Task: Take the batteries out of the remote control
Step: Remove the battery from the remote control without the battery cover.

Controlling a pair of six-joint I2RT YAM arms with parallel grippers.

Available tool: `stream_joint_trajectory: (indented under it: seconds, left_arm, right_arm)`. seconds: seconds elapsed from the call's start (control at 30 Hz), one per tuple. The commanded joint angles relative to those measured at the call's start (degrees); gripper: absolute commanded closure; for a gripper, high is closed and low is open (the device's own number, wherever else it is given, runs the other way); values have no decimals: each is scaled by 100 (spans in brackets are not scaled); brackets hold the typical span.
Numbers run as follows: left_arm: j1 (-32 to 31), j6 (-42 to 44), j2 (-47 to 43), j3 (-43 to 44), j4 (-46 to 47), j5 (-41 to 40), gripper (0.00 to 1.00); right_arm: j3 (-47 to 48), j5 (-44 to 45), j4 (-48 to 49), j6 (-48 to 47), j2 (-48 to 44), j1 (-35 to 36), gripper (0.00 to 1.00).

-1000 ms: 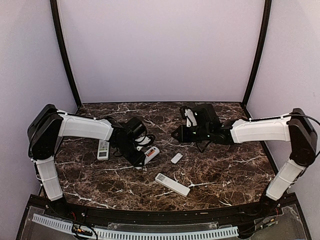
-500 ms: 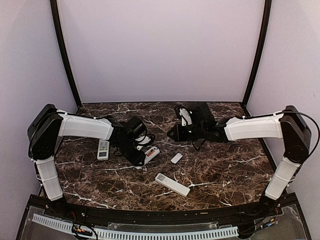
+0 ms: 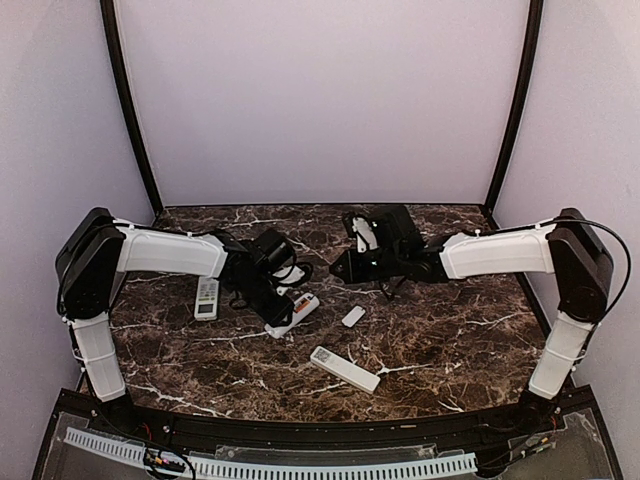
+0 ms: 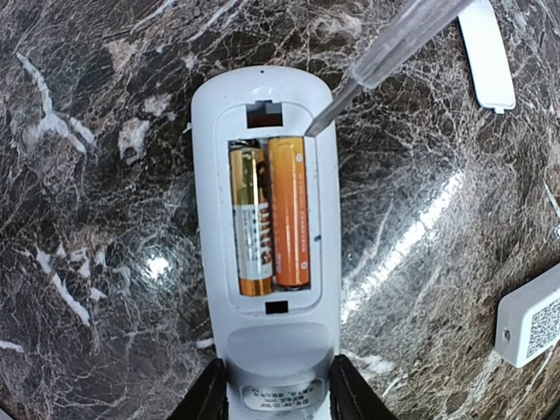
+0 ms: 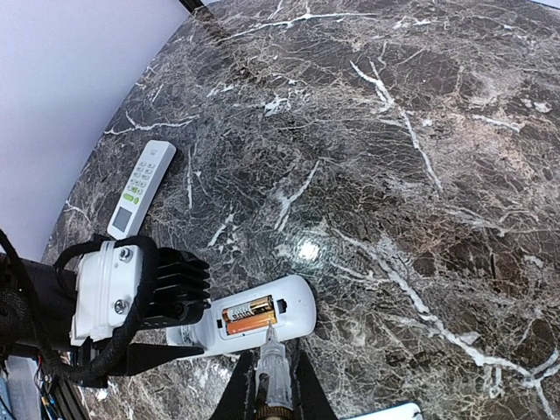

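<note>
Glossy dark marble counter (image 4: 87, 175), white-veined. White round-ended remote control (image 4: 262, 114) left of centre, compartment open; two cylindrical batteries (image 4: 290, 219) seated inside. Left gripper (image 4: 280, 395) jaws clamp its label end, partly cropped. Right gripper (image 5: 273, 394) jaws pinch a clear tapered probe (image 4: 385, 48).

Remote control (image 4: 271, 346): lower end cropped, label print unreadable. Right of it, a clear probe (image 4: 398, 39), cover plate (image 4: 487, 52) and white block (image 4: 530, 317) run off the frame.

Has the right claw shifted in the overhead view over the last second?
Yes. The right claw has slid left: earlier directly behind the loose cover plate, its tip now sits left of it, nearer the open remote.
</note>
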Motion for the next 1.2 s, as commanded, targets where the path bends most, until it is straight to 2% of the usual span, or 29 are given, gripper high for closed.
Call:
stream_joint_trajectory:
  seconds: [0.0, 0.23, 0.37, 0.93, 1.17]
  left_arm:
    - [-77, 69, 309, -98, -222, 80, 60]
    - [-73, 69, 348, -72, -258, 82, 49]
    - [-76, 69, 363, -67, -268, 70, 48]
    - [-77, 69, 445, -28, -329, 56, 60]
    - [-78, 69, 478, -10, -346, 24, 62]
  right_arm:
    - [176, 15, 40, -108, 87, -45, 100]
    - [229, 22, -13, -142, 182, -58, 100]
    - [235, 8, 0, -146, 226, -62, 100]
    - [221, -156, -165, -35, 281, -62, 100]
    - [170, -562, -64, 262, 276, -64, 100]
